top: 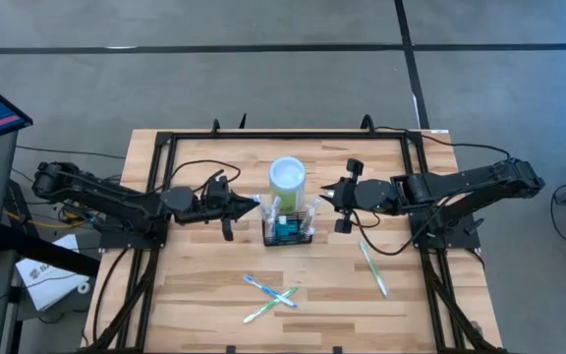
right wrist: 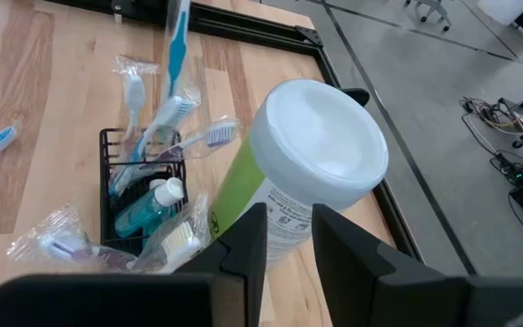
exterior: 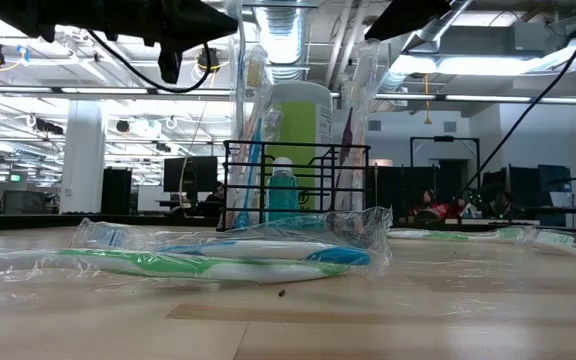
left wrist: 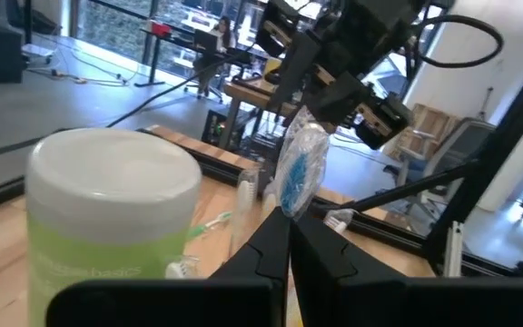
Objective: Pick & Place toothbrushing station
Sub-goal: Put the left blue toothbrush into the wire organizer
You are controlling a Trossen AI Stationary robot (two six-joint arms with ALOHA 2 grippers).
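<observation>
Your toothbrushing station (top: 289, 232) is the little black wire basket in the middle of the wooden table (top: 195, 295). It stands upright. It has wrapped toothbrushes and a small blue bottle (right wrist: 149, 206) inside it. A tall lime-green tub (top: 287, 182) with a white lid stands just behind the basket, touching it or very near.

Your left gripper (top: 254, 204) is up in the air, just to the left of the basket. Its fingers (left wrist: 271, 243) are pressed tight together. From its own camera a wrapped blue toothbrush (left wrist: 296, 174) shows right past the tips, but you cannot tell if the fingers pinch it.

Your right gripper (top: 328, 189) is up in the air too, just to the right of the green tub. Its fingers (right wrist: 243, 238) stand a little apart, with nothing between them.

On the table near the front, two toothbrushes (top: 268, 295) in clear wrap lie crossed over each other. One more toothbrush (top: 372, 267) lies alone, off to the right of the basket.
</observation>
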